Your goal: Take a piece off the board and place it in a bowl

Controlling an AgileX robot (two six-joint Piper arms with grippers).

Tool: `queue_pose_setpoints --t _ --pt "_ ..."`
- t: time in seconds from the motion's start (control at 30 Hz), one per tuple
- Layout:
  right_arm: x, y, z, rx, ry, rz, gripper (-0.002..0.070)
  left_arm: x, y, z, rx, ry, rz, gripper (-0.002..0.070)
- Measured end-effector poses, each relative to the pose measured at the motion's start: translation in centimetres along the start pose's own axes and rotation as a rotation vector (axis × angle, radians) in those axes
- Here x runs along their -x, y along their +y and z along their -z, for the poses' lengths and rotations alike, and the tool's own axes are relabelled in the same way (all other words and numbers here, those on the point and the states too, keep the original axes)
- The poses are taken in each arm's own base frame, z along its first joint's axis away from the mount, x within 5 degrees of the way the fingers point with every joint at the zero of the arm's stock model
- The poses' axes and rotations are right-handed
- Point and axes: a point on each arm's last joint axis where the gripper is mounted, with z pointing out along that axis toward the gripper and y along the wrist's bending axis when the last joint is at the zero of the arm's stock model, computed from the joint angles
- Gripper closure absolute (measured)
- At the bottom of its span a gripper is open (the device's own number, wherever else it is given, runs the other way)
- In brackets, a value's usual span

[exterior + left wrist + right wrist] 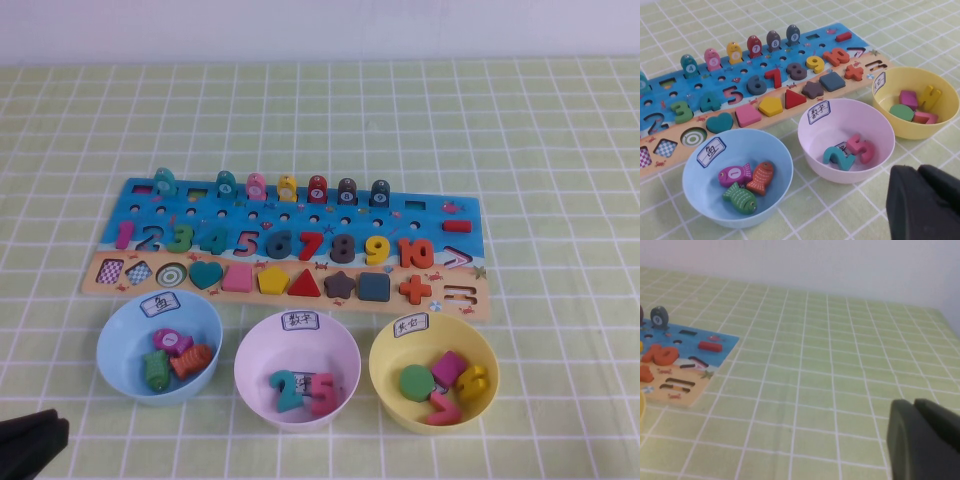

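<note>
The magenta piece (449, 368) lies inside the yellow bowl (385, 378), next to a green round piece, a yellow sign piece and a red sign piece; it also shows in the left wrist view (908, 98). The board (425, 212) lies behind the three bowls, with numbers and shape pieces in it. My left gripper (30, 440) is shut and empty at the near left corner of the table, in front of the bowls (918, 172). My right gripper (914, 404) is shut and empty over bare cloth right of the board, and is out of the high view.
A light blue bowl (112, 340) with fish pieces and a pale pink bowl (250, 350) with numbers stand left of the yellow bowl. A green checked cloth (560, 150) covers the table. A white wall runs along the far edge.
</note>
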Motion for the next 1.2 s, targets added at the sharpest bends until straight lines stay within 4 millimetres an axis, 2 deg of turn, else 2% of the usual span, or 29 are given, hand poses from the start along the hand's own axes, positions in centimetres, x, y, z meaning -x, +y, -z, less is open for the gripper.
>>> queue_pose_setpoints --t 0.4,1.2 --pt "-1.7 0.3 0.0 0.02 0.159 -0.115 0.0694 -0.1 0.0 0.0 0.002 0.006 0.0 0.0678" --pt "-1.7 0.3 0.0 0.02 0.165 -0.127 0.0694 -0.2 0.2 0.2 0.015 -0.009 -0.009 0.0678"
